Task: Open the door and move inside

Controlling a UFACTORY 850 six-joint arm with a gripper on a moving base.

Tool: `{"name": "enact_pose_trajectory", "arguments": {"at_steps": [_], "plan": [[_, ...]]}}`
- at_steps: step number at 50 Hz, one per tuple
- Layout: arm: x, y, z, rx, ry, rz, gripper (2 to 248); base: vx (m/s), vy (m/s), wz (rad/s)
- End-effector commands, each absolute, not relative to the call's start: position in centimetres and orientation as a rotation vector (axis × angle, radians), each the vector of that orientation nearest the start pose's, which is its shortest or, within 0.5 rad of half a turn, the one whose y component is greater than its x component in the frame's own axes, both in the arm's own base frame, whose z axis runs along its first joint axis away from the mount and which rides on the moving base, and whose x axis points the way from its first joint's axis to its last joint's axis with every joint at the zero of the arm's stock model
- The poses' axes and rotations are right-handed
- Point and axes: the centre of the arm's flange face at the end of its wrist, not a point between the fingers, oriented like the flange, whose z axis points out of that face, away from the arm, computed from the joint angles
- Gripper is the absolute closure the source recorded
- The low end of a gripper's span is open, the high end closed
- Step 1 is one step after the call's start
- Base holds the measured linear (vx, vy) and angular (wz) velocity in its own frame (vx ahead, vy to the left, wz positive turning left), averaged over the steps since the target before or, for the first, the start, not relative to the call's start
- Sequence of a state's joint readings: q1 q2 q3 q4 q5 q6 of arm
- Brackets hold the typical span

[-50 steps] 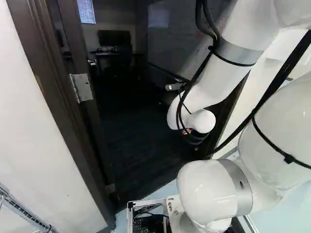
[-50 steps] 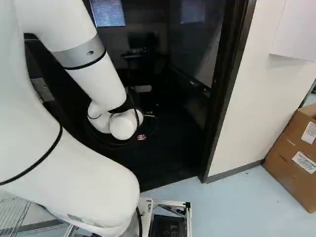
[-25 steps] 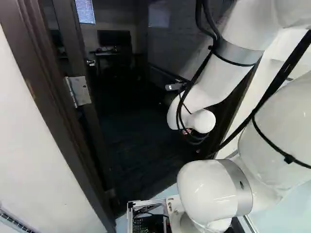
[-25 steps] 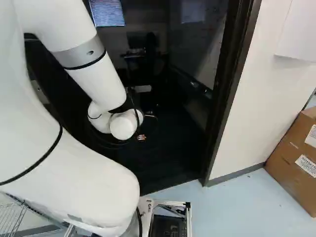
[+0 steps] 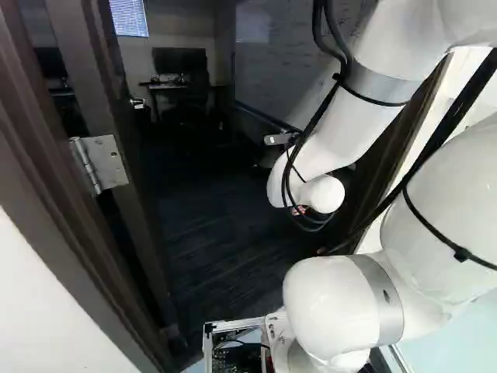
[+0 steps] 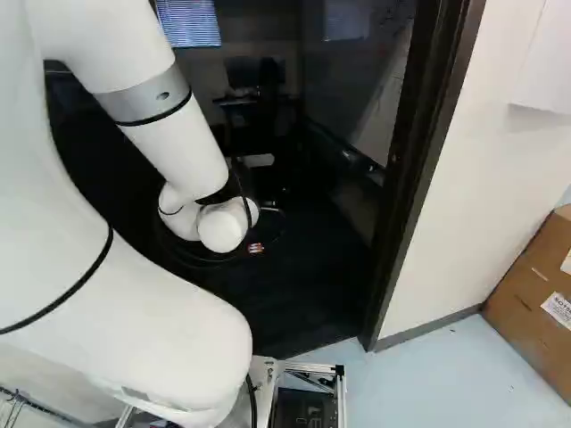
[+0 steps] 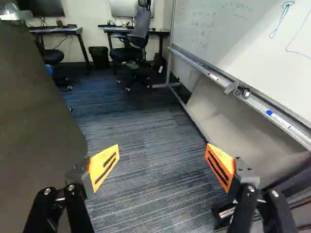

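Jaws stand spread wide, their orange pads (image 7: 103, 166) well apart with striped carpet (image 7: 155, 167) showing between them. Beside one of them is the brown door (image 7: 39, 107), swung open into the room; whether the gripper (image 6: 256, 248) touches it, I cannot tell. The white arm (image 5: 334, 128) reaches forward past the door's hinged edge, where a metal hinge (image 5: 109, 162) joins it to the dark frame (image 5: 58, 194). At the door's far edge is the silvery handle (image 5: 137, 102). Across the carpet from the door, a whiteboard (image 7: 218, 36) carries blue marks, and along its foot runs a tray (image 7: 252, 99) with markers lying on it. Past the door, at the back of the room, a dark chair (image 7: 138, 36) stands at a tabletop (image 7: 160, 33). A black bin (image 7: 99, 57) sits nearer the door than that chair, between this tabletop and another one close to the handle. Beyond them in line from the door, a window with blinds (image 5: 129, 17) shows high on the back wall. On the opposite side of the doorway from the door, a white wall (image 6: 486, 178) runs along to a brown cardboard box (image 6: 526, 312), which rests on the pale floor (image 6: 446, 383) outside.
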State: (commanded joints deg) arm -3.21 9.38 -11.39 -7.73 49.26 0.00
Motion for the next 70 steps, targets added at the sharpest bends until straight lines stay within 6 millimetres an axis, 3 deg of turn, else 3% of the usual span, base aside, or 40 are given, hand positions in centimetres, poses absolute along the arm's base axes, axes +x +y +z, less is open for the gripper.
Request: {"name": "enact_pose_trajectory", "arguments": {"at_steps": [70], "plan": [[31.18, -0.83, 37.27, -2.571, -0.133, -1.799, 3, 0.16, -0.005, 0.191]]}}
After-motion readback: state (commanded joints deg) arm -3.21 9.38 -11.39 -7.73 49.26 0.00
